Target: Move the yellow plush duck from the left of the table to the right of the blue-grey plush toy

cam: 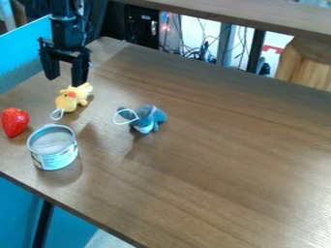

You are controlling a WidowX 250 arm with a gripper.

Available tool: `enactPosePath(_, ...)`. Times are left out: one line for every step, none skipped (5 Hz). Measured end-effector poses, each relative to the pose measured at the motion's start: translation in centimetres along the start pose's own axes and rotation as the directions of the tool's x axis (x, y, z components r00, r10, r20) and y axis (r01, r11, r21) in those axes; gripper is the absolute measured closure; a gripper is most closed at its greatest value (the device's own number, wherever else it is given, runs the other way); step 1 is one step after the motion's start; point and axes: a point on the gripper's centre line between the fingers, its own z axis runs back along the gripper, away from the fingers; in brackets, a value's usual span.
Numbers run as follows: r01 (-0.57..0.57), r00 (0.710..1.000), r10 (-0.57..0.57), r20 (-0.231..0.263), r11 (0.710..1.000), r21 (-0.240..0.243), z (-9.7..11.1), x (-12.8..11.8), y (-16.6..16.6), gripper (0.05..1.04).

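Note:
The black gripper (65, 76) hangs at the upper left with its two fingers spread open and nothing between them. Just below it, a yellow plush toy (69, 99) with an orange spot and a white loop lies on the brown table (213, 160). To the right of that toy sits a blue-grey plush toy (147, 119), also with a white loop. A red strawberry (14, 122) lies by the left edge of the view. Nearby, an upright tin can (53, 148) with a pale label stands closer to the table's front edge.
A blue panel (24, 57) runs along the table's left side, behind the gripper. Beyond the far edge are cables (194, 51), a wooden shelf or beam (233, 14) and a wooden block (306, 63). The front table edge slants down to the right.

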Motion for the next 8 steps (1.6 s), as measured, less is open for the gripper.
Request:
enactPosePath(-0.013,1.000,0.013,-0.028,1.000,-0.007,-1.2,0.6,0.1,0.079)
enactPosePath(-0.029,0.997,0.029,-0.068,1.000,-0.007,-2.2,0.8,0.2,0.079)
enactPosePath(-0.028,0.994,0.031,-0.103,0.999,0.024,-3.3,1.1,-0.4,0.079)
enactPosePath(-0.041,0.993,0.043,-0.106,0.999,0.022,-3.4,1.2,-0.8,0.118)
enactPosePath(-0.054,0.994,0.050,-0.092,0.998,-0.038,-3.9,1.5,-1.5,0.382)
enactPosePath(-0.082,0.994,0.068,-0.086,0.984,-0.159,-3.2,1.2,-1.6,0.588)
enactPosePath(-0.066,0.998,0.061,-0.031,0.973,-0.220,-0.2,1.1,-2.1,0.654)
enactPosePath(0.032,0.996,-0.014,0.091,0.979,-0.201,4.6,0.4,-5.1,0.681)
